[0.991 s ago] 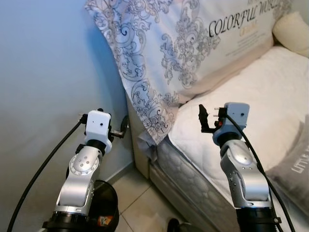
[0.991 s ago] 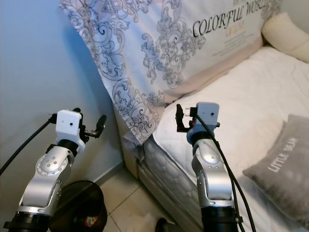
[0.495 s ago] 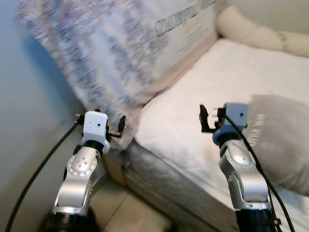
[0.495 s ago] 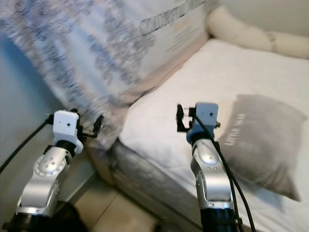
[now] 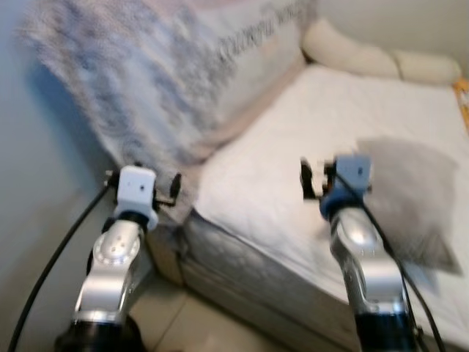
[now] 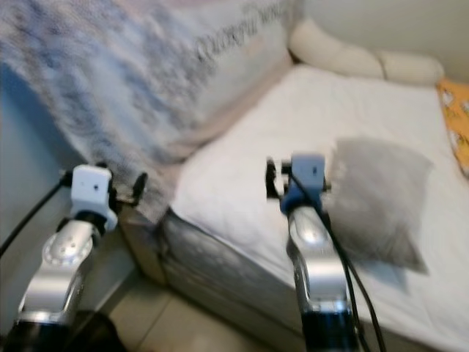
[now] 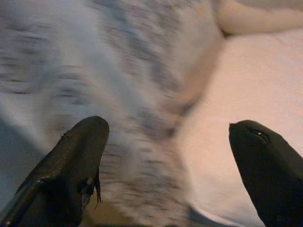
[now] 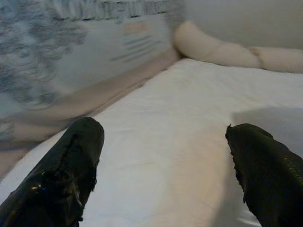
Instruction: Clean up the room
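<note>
The whole picture is blurred. A bed with a white mattress (image 5: 271, 154) lies ahead. A large grey-patterned pillow (image 5: 168, 81) leans on the wall at its left end. A plain grey cushion (image 6: 377, 198) lies on the mattress just beyond my right arm. Held up at the bed's near left corner, my left gripper (image 5: 143, 180) is open and empty, and in the left wrist view (image 7: 165, 156) it faces the patterned pillow. My right gripper (image 5: 316, 177) hovers over the mattress edge, open and empty; in its wrist view (image 8: 163, 161) it faces bare white mattress.
A cream bolster (image 5: 352, 55) lies along the far end of the bed. Something orange (image 6: 456, 125) shows at the right edge. A blue-grey wall (image 5: 37, 183) stands close on the left. Tiled floor (image 5: 190, 323) runs along the bed's side.
The camera has swung to the right, so the grey cushion and bolster have come further into view and the dark bin has mostly left it. Both arms hold the same raised pose.
</note>
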### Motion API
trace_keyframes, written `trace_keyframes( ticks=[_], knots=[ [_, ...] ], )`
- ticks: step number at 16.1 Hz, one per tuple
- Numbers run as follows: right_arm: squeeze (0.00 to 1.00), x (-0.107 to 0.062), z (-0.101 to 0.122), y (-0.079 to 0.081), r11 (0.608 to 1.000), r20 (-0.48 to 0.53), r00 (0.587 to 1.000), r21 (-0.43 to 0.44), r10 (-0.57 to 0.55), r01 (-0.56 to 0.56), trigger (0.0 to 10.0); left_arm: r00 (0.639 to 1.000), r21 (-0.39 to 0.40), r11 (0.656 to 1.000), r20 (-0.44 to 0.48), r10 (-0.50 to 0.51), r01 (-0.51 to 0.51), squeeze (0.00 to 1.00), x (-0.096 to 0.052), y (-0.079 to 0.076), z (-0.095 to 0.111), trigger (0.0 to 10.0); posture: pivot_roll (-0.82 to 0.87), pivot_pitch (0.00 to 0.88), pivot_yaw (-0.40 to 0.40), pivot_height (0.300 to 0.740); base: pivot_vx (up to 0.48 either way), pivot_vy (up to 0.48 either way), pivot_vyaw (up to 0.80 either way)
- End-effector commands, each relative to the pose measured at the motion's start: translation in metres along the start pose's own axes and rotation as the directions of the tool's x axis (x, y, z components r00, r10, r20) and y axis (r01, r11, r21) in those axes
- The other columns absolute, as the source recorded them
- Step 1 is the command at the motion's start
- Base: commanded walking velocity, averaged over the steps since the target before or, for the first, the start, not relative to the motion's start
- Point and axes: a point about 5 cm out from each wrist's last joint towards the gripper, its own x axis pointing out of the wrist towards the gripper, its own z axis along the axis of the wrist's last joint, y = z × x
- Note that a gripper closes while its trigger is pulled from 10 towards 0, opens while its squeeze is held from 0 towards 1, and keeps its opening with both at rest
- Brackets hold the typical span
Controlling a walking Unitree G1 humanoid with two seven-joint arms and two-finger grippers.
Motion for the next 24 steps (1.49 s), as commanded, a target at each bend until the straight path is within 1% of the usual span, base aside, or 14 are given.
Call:
trace_keyframes(
  ticks=[1,3,4,5,7,8,9,10,12,15,17,19,21,24],
  knots=[
    [0.0,-0.001,-0.006,-0.005,1.0,-0.033,0.999,-0.002,-0.03,0.03,10.0,0.999,0.037,0.999,0.032,-0.024,0.023,0.0,0.005,-0.004,0.009,10.0,0.01,0.0,0.011,0.74,0.0,0.0,-0.8],
    [0.0,-0.001,-0.006,-0.005,0.999,-0.035,0.999,0.0,-0.037,0.037,10.0,0.999,0.051,0.998,0.027,-0.028,0.027,0.0,0.006,-0.004,0.009,10.0,0.01,0.0,0.013,0.74,0.0,-0.48,-0.79],
    [0.0,-0.001,-0.006,-0.006,0.999,-0.037,0.998,0.001,-0.041,0.041,10.0,0.999,0.005,1.0,0.027,-0.024,0.024,0.0,0.006,-0.005,0.008,10.0,0.01,0.0,0.013,0.74,0.0,0.476,-0.79],
    [0.0,-0.001,-0.006,-0.006,0.999,-0.038,0.998,0.0,-0.043,0.043,10.0,0.999,0.005,1.0,0.025,-0.026,0.026,0.0,0.007,-0.005,0.008,10.0,0.01,0.0,0.013,0.74,0.0,0.476,-0.79],
    [0.0,0.0,-0.006,-0.008,0.999,-0.041,0.998,0.001,-0.05,0.05,10.0,0.999,0.055,0.998,0.029,-0.027,0.026,0.0,0.008,-0.005,0.01,10.0,0.01,0.0,0.014,0.74,0.0,0.0,-0.79],
    [0.0,0.0,-0.007,-0.009,0.998,-0.043,0.997,0.003,-0.056,0.056,10.0,0.999,0.043,0.999,0.025,-0.025,0.024,0.0,0.008,-0.005,0.009,10.0,0.01,0.0,0.015,0.74,0.0,0.0,-0.52],
    [0.0,0.0,-0.007,-0.009,0.998,-0.041,0.997,-0.011,-0.062,0.061,10.0,1.0,0.009,1.0,0.02,-0.012,0.012,0.0,0.008,-0.005,0.008,10.0,0.01,0.0,0.015,0.74,0.0,0.0,0.0],
    [0.0,0.0,-0.007,-0.01,0.997,-0.045,0.997,-0.019,-0.07,0.069,10.0,1.0,0.0,1.0,0.02,0.0,0.0,0.0,0.008,-0.004,0.009,10.0,0.01,0.0,0.015,0.74,0.0,0.0,0.0],
    [0.0,-0.001,-0.007,-0.008,0.999,-0.054,0.998,0.047,-0.026,0.029,10.0,1.0,0.008,1.0,0.016,0.002,-0.002,0.0,0.008,-0.004,0.009,10.0,0.01,0.0,0.015,0.74,0.0,0.0,0.0],
    [0.0,-0.001,-0.008,-0.011,0.997,-0.071,0.996,0.058,-0.046,0.05,10.0,1.0,-0.01,1.0,0.018,0.011,-0.01,0.0,0.008,-0.003,0.009,10.0,0.01,0.0,0.013,0.74,0.0,0.0,0.0],
    [0.0,-0.001,-0.007,-0.012,0.998,-0.06,0.997,0.045,-0.048,0.051,10.0,1.0,-0.023,1.0,0.022,0.011,-0.011,0.0,0.008,-0.002,0.01,10.0,0.01,0.0,0.013,0.74,0.0,0.0,0.0],
    [0.0,0.0,-0.007,-0.011,0.998,-0.061,0.997,0.0,-0.055,0.055,10.0,1.0,-0.033,0.999,0.031,0.004,-0.003,0.0,0.008,-0.002,0.011,10.0,0.01,0.0,0.011,0.74,0.0,0.0,0.0],
    [0.0,0.0,-0.006,-0.012,0.999,-0.053,0.997,0.01,-0.053,0.053,10.0,0.999,-0.04,0.999,0.041,-0.006,0.008,0.0,0.008,-0.004,0.013,10.0,0.01,0.0,0.009,0.74,0.124,0.0,0.0],
    [0.0,0.002,-0.001,-0.016,0.998,-0.018,0.998,-0.002,-0.057,0.057,10.0,0.999,-0.054,0.998,0.052,-0.009,0.012,0.0,0.007,-0.004,0.016,10.0,0.0,0.0,0.011,0.74,0.325,0.0,-0.76]
  ],
)
